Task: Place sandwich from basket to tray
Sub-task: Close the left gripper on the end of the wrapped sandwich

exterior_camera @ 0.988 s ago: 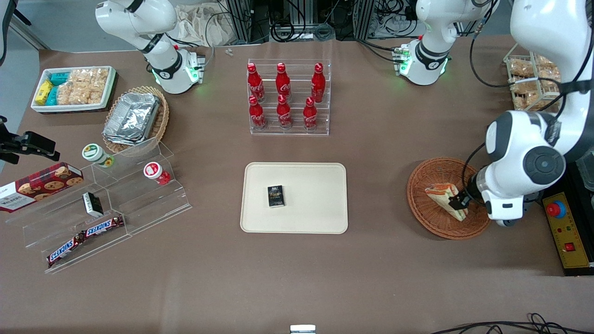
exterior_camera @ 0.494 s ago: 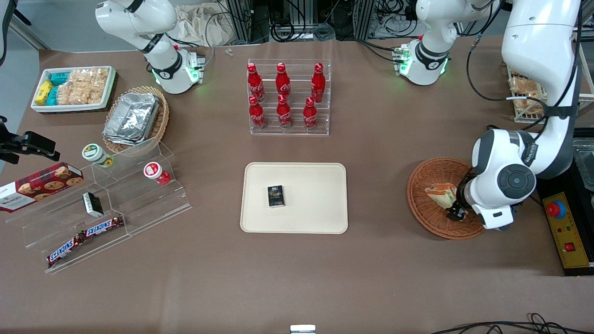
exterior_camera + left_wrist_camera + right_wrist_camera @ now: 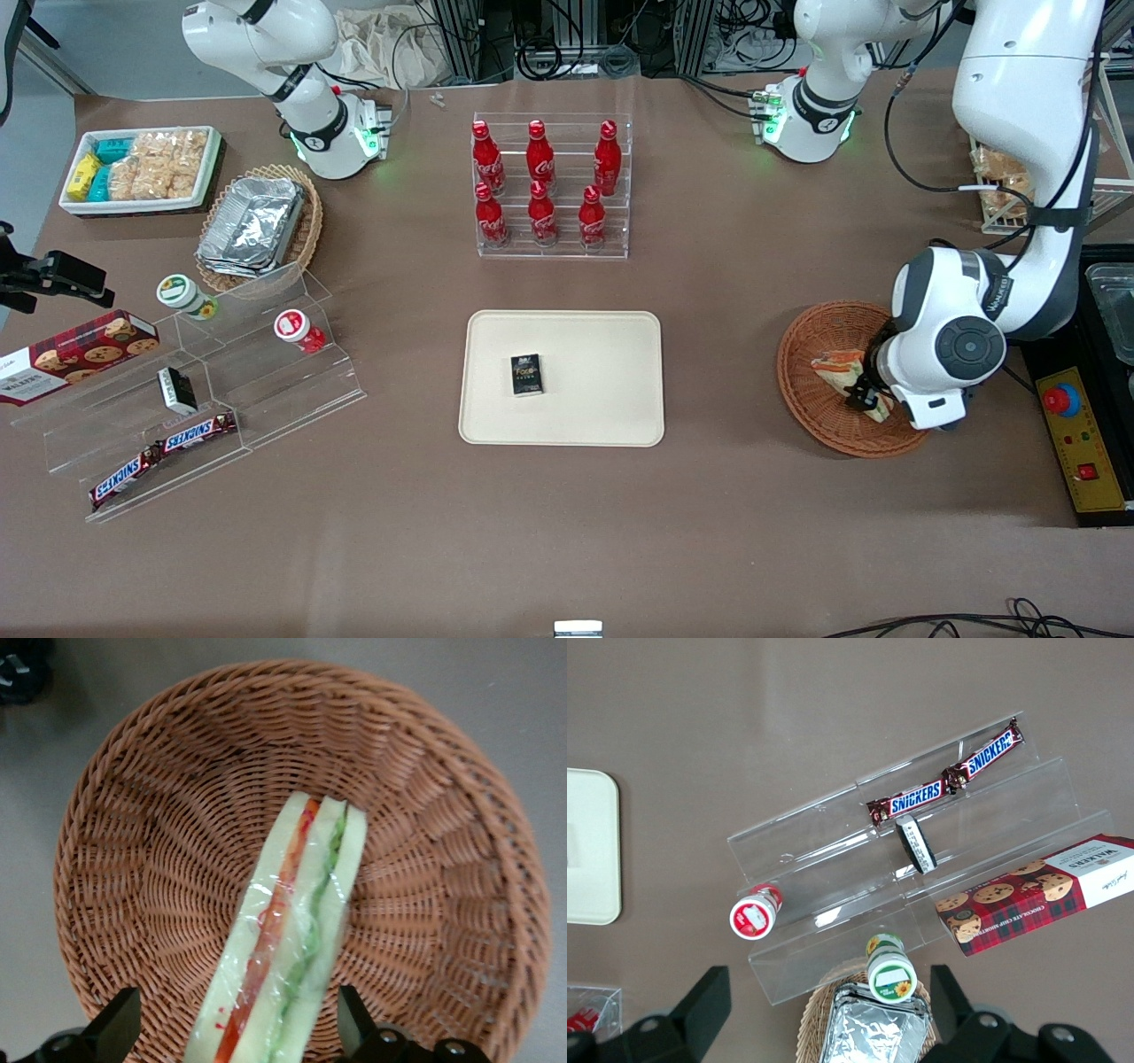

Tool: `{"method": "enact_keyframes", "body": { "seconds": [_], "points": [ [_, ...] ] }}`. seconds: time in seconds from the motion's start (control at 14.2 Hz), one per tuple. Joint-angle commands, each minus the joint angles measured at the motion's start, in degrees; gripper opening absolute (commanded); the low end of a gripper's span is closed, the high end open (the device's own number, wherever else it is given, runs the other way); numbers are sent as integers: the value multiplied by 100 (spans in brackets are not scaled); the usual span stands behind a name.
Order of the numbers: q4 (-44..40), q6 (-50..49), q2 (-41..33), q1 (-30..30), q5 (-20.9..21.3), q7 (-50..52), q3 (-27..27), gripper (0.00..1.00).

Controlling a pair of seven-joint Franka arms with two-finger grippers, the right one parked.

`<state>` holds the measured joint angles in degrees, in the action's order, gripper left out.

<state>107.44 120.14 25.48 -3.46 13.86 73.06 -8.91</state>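
One clear-wrapped triangular sandwich [image 3: 297,939] with orange and green filling lies in one round reddish-brown wicker basket [image 3: 177,797]. Left arm's pincer [image 3: 237,1028] low over it, fingers [image 3: 120,1020] apart, straddling the wedge. One cream rectangular tray [image 3: 611,372] mid-bench carries one small black box [image 3: 526,374]. Six red bottles [image 3: 539,186] in an acrylic rack.

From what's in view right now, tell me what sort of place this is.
Probably a robotics lab mock-up of a snack shop: cola bottles in an acrylic rack, cables along the table edge, and the gripper open over the sandwich.
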Motion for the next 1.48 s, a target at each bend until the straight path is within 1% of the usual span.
{"method": "enact_keyframes", "body": {
  "seconds": [0.0,0.78,0.85,0.92,0.99,1.13,1.2,1.41],
  "points": [
    [154,71,-61,-32,135,173,-14,100],
    [137,300,282,47,126,631,-31,99],
    [67,291,291,74,117,657,-32,89],
    [14,291,282,83,117,787,-32,69],
    [5,282,282,91,117,832,-32,43],
    [-21,273,273,126,117,859,-40,1],
    [-30,273,273,127,100,859,-40,0],
    [-91,247,264,144,117,850,-49,0]
  ]
}}
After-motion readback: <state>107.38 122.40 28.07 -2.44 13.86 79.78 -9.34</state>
